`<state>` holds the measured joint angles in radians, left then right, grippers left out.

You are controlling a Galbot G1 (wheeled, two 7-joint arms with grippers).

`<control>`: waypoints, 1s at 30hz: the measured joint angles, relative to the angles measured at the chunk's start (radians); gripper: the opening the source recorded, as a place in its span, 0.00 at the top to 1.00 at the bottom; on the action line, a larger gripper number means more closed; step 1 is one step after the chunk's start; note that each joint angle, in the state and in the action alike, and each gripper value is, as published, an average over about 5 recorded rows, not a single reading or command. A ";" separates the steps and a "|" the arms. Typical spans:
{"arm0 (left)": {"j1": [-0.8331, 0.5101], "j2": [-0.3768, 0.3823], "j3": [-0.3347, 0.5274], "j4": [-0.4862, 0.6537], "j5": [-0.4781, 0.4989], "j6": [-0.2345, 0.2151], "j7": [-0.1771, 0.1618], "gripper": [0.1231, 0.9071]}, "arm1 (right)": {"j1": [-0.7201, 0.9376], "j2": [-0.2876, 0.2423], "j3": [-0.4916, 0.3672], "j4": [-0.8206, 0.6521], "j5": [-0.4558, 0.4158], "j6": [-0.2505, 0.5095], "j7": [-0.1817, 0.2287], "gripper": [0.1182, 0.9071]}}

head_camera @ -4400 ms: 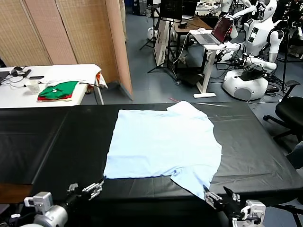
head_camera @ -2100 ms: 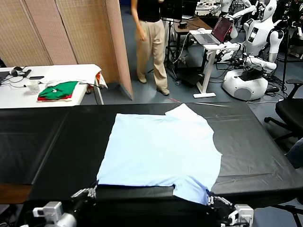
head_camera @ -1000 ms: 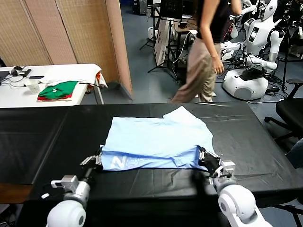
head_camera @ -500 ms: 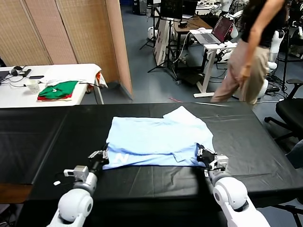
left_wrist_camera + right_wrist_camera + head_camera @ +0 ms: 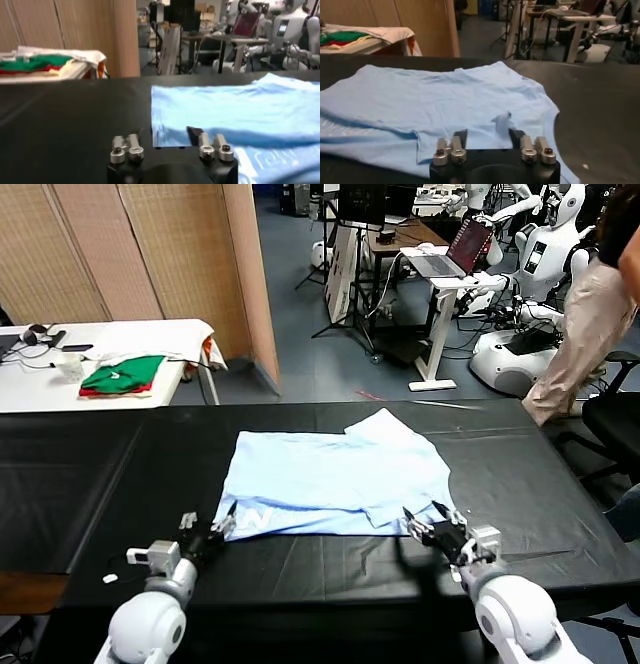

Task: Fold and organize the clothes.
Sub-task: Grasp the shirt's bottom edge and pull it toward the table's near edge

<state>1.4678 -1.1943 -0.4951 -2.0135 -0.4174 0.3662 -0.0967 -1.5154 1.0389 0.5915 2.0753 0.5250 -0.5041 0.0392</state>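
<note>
The pale light-blue short-sleeved T-shirt point(image 5: 335, 484) lies mid-bench on the black bench point(image 5: 90, 484), its near hem doubled over toward the far edge, so white lettering shows along the fold. The left gripper point(image 5: 222, 521) and right gripper point(image 5: 424, 520) sit at the fold's two near corners with jaws apart and nothing in them; apparently the hem has just been laid down. The lettering is too small to read, and what lies beneath the fold is hidden.

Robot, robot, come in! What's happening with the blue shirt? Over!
Left pincer open, at shirt's near left corner. Right pincer open, at near right corner. Blue T-shirt lying on black table, near edge folded over, lettering showing. Nothing in the way.
</note>
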 joint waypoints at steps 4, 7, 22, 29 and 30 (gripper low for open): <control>0.028 -0.007 -0.001 -0.010 0.001 0.003 0.000 0.00 | -0.004 0.000 0.006 -0.008 0.000 0.002 -0.002 0.10; 0.041 -0.009 -0.001 -0.011 0.003 0.004 0.000 0.00 | -0.001 0.001 0.001 -0.013 -0.001 0.002 -0.004 0.13; 0.055 -0.004 0.003 -0.004 0.008 0.008 0.000 0.88 | 0.019 -0.005 -0.032 -0.038 -0.015 -0.004 -0.006 0.88; 0.052 0.010 0.009 -0.005 0.014 0.011 0.000 0.97 | -0.001 -0.031 -0.024 -0.008 0.043 -0.058 0.026 0.97; 0.052 0.013 0.010 -0.005 0.020 0.012 -0.002 0.97 | -0.005 -0.038 -0.021 0.001 0.057 -0.071 0.033 0.97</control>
<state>1.5195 -1.1818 -0.4851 -2.0188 -0.3974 0.3777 -0.0987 -1.5202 1.0007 0.5703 2.0759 0.5822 -0.5751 0.0723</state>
